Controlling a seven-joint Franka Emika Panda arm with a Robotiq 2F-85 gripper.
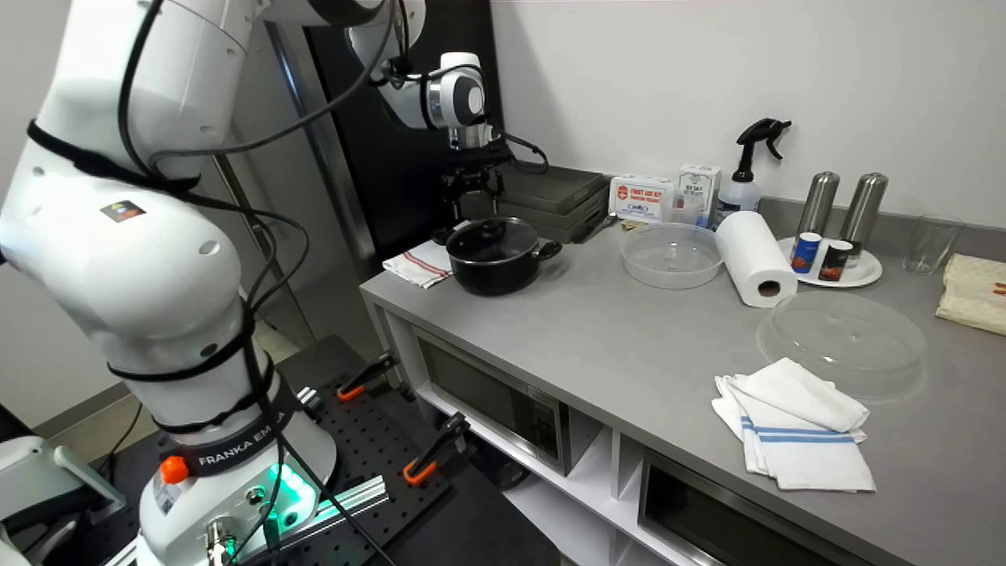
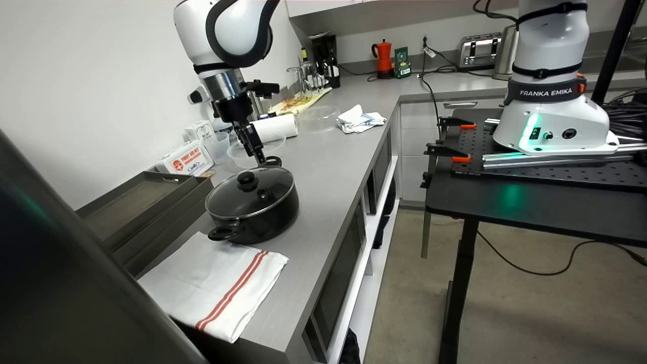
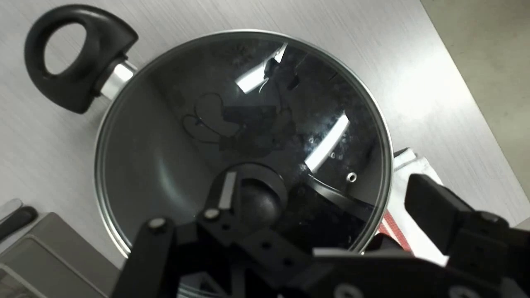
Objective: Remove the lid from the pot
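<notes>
Claw (image 3: 325, 190), tips spread wide apart, above the pot (image 1: 493, 275).
Glass lid (image 3: 232, 145) covers it; in the wrist view, one handle (image 3: 99, 54) sits at ten o'clock, striped towel (image 3: 410, 225) between three and four.

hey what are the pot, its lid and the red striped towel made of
The lid looks like glossy glass: see-through, with bright reflections. The pot is probably coated metal, judging by its smooth black wall, though what's underneath is hidden. The red-striped towel seems matte fabric, going by its soft creases; cotton or a blend, I can't tell.
</notes>
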